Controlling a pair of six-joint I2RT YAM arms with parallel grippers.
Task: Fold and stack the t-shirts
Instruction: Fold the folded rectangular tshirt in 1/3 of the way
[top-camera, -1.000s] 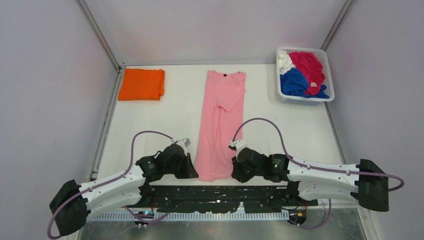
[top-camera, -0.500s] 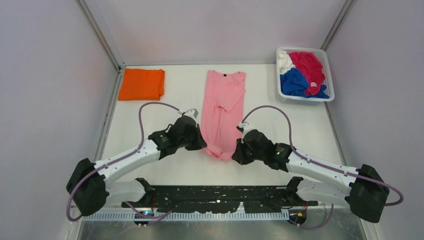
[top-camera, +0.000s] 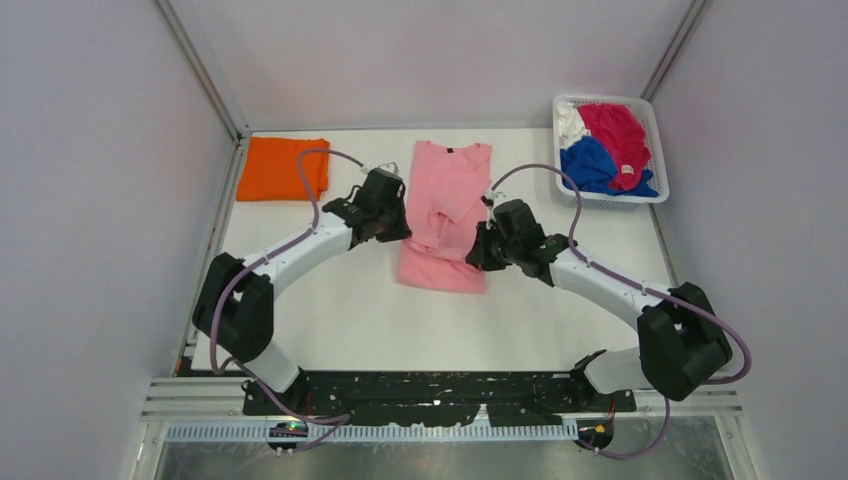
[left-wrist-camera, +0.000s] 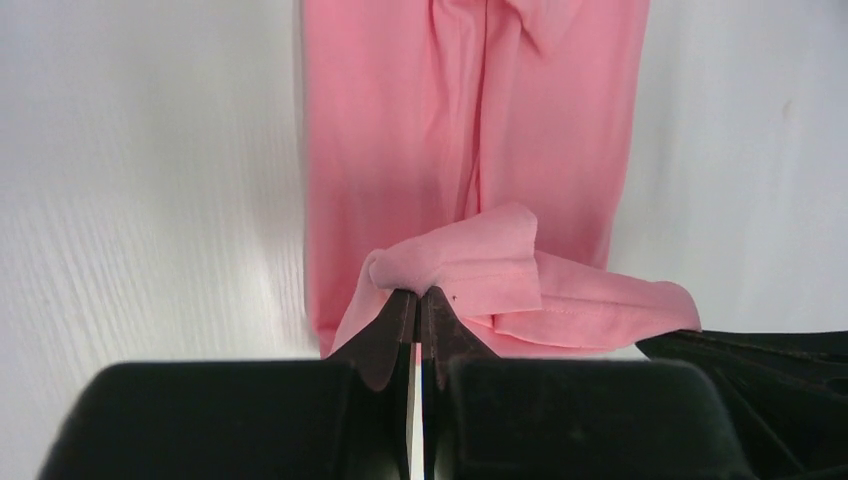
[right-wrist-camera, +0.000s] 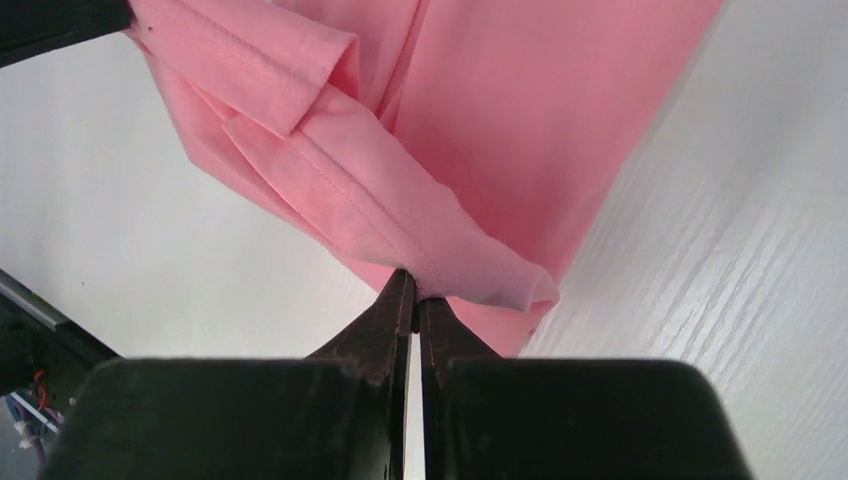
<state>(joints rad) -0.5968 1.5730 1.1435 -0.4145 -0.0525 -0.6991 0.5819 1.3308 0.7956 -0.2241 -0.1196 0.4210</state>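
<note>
The light pink t-shirt (top-camera: 445, 205) lies at the table's middle back, its lower half folded up over itself. My left gripper (top-camera: 403, 232) is shut on the shirt's bottom hem at the left corner (left-wrist-camera: 430, 270). My right gripper (top-camera: 474, 252) is shut on the hem's right corner (right-wrist-camera: 470, 275). Both hold the hem above the shirt's middle. A folded orange t-shirt (top-camera: 283, 168) lies at the back left. Magenta-red (top-camera: 615, 132), royal blue (top-camera: 590, 165) and white (top-camera: 570, 120) t-shirts sit in the basket.
A white mesh basket (top-camera: 655, 150) stands at the back right corner. Grey walls enclose the table on three sides. Bare white table (top-camera: 420, 330) lies between the pink shirt and the arm bases.
Both grippers have carried the pink shirt's bottom hem away from the near edge toward the back, folding the shirt's lower half over. The arms are now stretched out.
</note>
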